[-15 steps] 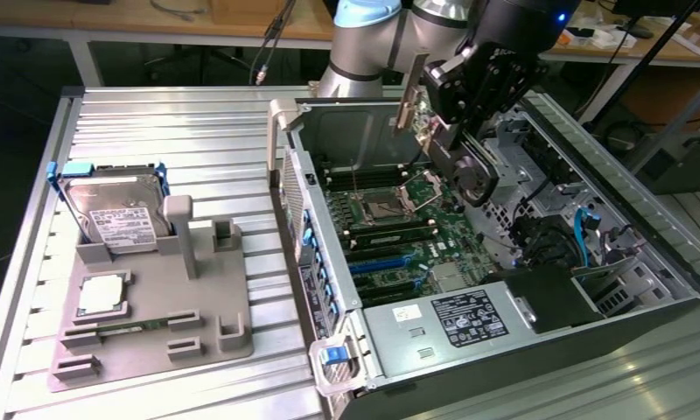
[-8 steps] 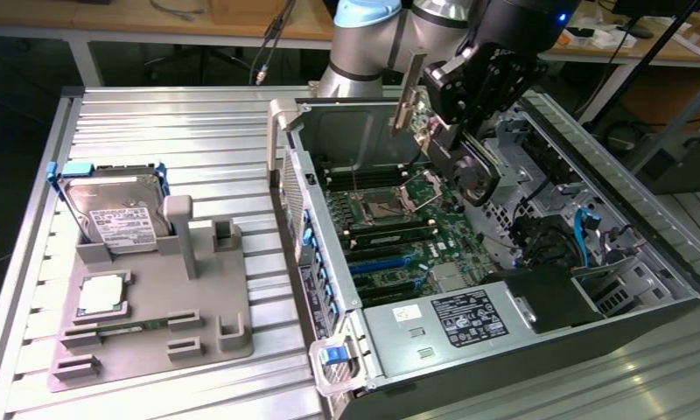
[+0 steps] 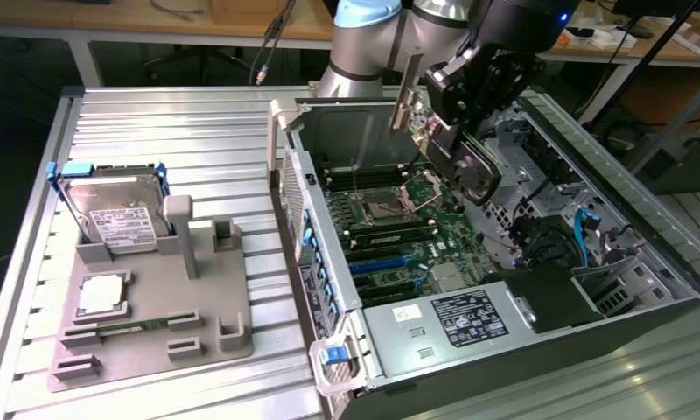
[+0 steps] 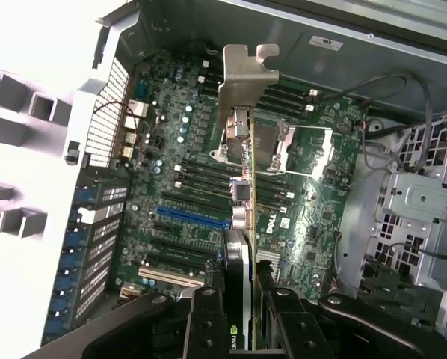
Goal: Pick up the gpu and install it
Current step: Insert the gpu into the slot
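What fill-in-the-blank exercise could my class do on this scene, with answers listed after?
1. The gpu is held by the ____.
2. It hangs over the ____ in the open computer case.
3. The hard drive sits in the gray fixture at the exterior view's ____.
Missing words: gripper; motherboard; left.

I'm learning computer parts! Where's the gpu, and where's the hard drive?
gpu [image 4: 241, 191]: wrist view, middle of its silver bracket.
hard drive [image 3: 119, 220]: exterior view, on its white label.

1 gpu [image 4: 241, 196], 1 computer case [image 3: 346, 136], 1 hard drive [image 3: 115, 214], 1 grey holder [image 3: 213, 293]
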Tool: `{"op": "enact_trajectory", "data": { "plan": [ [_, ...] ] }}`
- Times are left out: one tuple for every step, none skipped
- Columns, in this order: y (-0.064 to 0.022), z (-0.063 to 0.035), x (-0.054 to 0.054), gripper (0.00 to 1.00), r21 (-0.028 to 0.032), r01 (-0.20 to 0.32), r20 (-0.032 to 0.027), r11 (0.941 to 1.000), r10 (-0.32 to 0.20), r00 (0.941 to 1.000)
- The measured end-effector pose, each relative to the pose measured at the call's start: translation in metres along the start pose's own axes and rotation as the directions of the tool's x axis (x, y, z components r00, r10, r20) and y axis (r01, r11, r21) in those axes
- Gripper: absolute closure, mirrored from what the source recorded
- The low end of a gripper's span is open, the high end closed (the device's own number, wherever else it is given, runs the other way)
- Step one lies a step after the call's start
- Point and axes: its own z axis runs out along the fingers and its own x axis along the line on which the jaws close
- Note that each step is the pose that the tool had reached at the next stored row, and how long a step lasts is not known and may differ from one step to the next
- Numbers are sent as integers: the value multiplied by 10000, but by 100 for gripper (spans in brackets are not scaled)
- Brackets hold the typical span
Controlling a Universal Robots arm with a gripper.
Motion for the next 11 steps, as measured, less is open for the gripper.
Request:
{"op": "enact_trajectory", "data": {
  "plan": [
    [0, 0, 0, 73, -3, 68, -3, 10000, -68, 10000],
    [0, 0, 0, 73, -5, 114, -5, 9999, -114, 9999],
    [0, 0, 0, 73, -8, 163, -8, 9999, -163, 9999],
    [0, 0, 0, 73, -10, 211, -10, 9998, -211, 9998],
    [0, 0, 0, 73, -13, 265, -12, 9996, -265, 9996],
    [0, 0, 0, 73, -16, 318, -15, 9995, -318, 9995],
    [0, 0, 0, 73, -18, 382, -18, 9993, -382, 9993],
    [0, 0, 0, 73, -21, 427, -20, 9991, -427, 9991],
    [0, 0, 0, 73, -24, 489, -23, 9988, -489, 9988],
    [0, 0, 0, 73, -26, 538, -25, 9985, -538, 9985],
    [0, 0, 0, 73, -29, 587, -27, 9983, -587, 9983]
  ]
}}
